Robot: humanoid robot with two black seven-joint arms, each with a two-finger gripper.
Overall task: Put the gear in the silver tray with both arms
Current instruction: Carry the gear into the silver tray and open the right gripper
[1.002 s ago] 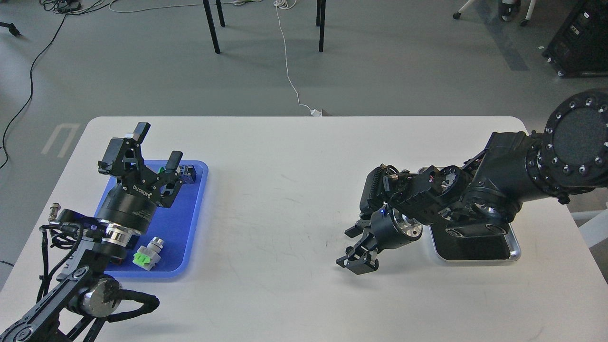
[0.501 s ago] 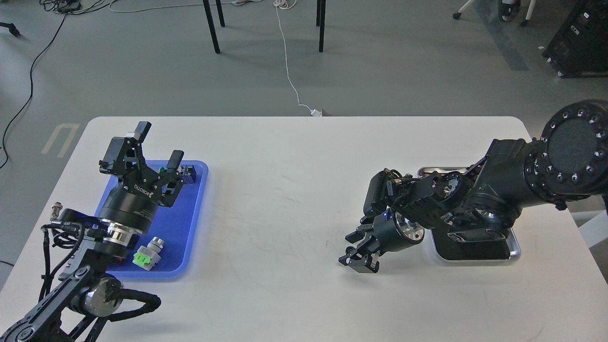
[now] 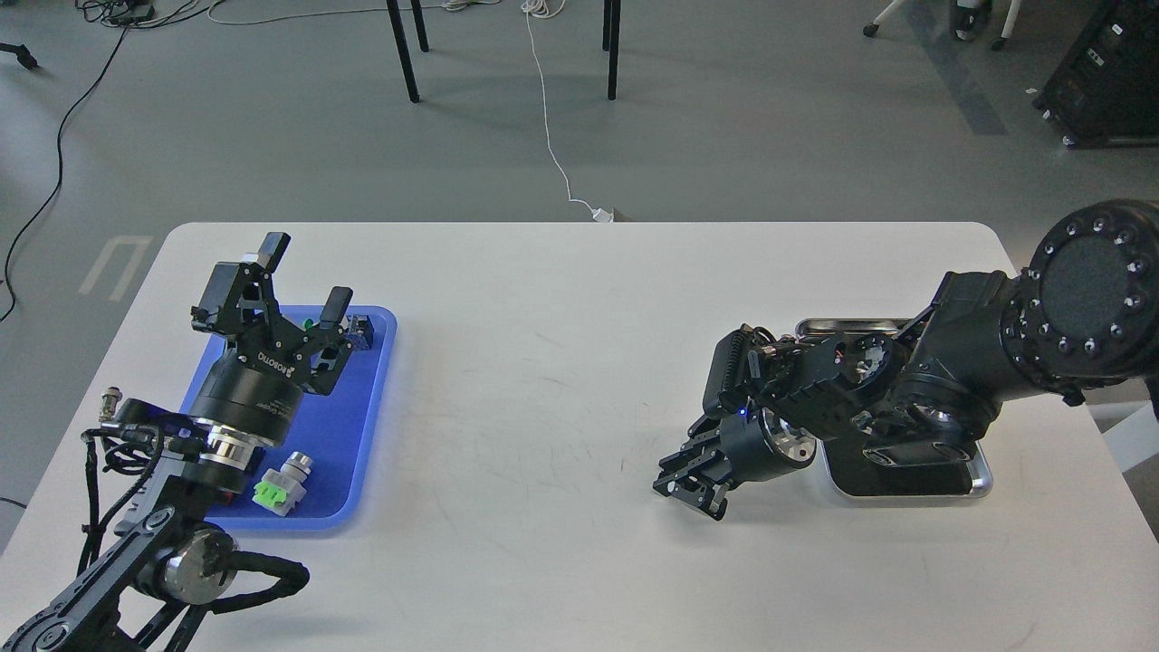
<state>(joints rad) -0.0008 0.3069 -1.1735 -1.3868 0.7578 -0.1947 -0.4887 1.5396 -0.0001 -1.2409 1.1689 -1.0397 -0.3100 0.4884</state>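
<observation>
The silver tray (image 3: pixel 983 483) lies at the right of the table, its dark inside mostly covered by my right arm. My right gripper (image 3: pixel 688 484) hangs low over the bare tabletop just left of the tray. It is dark and seen from the side, its fingers close together, and I cannot tell whether it holds anything. My left gripper (image 3: pixel 304 277) is open and empty, pointing up and away above the far part of the blue tray (image 3: pixel 362 426). I cannot make out a gear in this view.
The blue tray holds a grey part with a green clip (image 3: pixel 282 483) near its front and a small dark part (image 3: pixel 359 328) at its far corner. The white table (image 3: pixel 543 362) ends close behind and to the right of the silver tray.
My right wrist has turned and drawn slightly right towards the silver tray; the fingers that looked spread earlier now look bunched together. My left arm has barely moved.
</observation>
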